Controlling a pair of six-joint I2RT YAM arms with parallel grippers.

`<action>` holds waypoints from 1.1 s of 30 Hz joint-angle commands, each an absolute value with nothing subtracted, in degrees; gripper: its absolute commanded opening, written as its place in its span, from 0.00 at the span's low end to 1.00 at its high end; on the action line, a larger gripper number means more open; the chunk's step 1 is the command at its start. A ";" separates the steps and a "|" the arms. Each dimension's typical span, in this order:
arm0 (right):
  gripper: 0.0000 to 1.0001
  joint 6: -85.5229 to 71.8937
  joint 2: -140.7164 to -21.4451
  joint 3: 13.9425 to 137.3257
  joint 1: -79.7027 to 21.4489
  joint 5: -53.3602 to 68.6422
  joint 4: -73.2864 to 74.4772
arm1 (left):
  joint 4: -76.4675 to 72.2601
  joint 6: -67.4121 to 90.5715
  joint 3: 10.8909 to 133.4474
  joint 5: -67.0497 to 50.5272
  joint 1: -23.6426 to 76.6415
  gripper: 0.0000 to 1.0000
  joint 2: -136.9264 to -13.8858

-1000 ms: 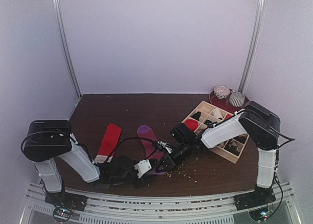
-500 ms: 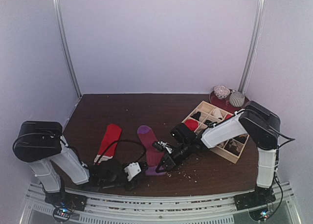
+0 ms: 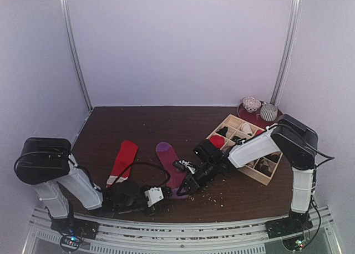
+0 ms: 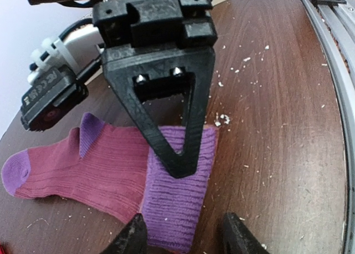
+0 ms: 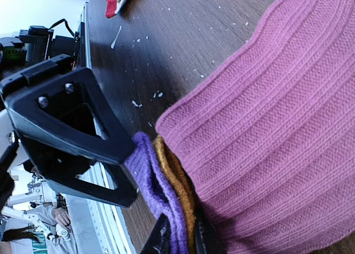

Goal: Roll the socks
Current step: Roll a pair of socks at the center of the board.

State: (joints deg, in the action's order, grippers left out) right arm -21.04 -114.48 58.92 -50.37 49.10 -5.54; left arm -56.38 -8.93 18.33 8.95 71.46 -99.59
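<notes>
Dark brown wooden table, pale walls on three sides, pale crumbs scattered toward the near edge.

The magenta sock lies flat at the middle of the near edge, purple toe toward the far edge, cuff end nearest my bases. The red sock lies to its left, apart from it.

My right gripper is down on the cuff, fingers pressed together and pinching its rim. Purple and orange layers show between them.

My left gripper sits low at the near edge, fingers spread, with the purple ribbed end of the magenta sock just ahead of the gap. I cannot tell whether they touch it.

A wooden divided box stands toward the right edge. In the far right corner, two grey-white patterned round items rest on a red plate.
</notes>
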 commanded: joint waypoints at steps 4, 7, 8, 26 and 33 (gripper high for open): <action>0.14 -20.86 -116.96 57.19 -50.16 47.02 1.76 | -54.48 -10.06 22.03 9.17 71.54 0.46 -104.40; 0.14 -20.78 -116.74 57.02 -50.15 47.02 1.93 | -52.65 -9.18 22.78 10.85 71.46 0.46 -105.82; 0.14 -20.87 -116.60 56.97 -50.19 47.02 1.98 | -51.93 -8.82 23.05 11.32 71.33 0.46 -106.41; 0.26 -18.65 -112.36 56.14 -49.43 44.66 0.33 | -42.71 5.27 22.60 5.48 70.72 0.00 -110.52; 0.31 -8.43 -96.26 43.79 -49.53 35.84 -16.79 | -29.22 11.43 27.01 0.20 68.72 0.00 -109.14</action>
State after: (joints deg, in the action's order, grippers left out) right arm -16.49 -106.06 51.86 -49.43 44.12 -6.94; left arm -51.68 5.10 26.13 6.94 69.91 -106.50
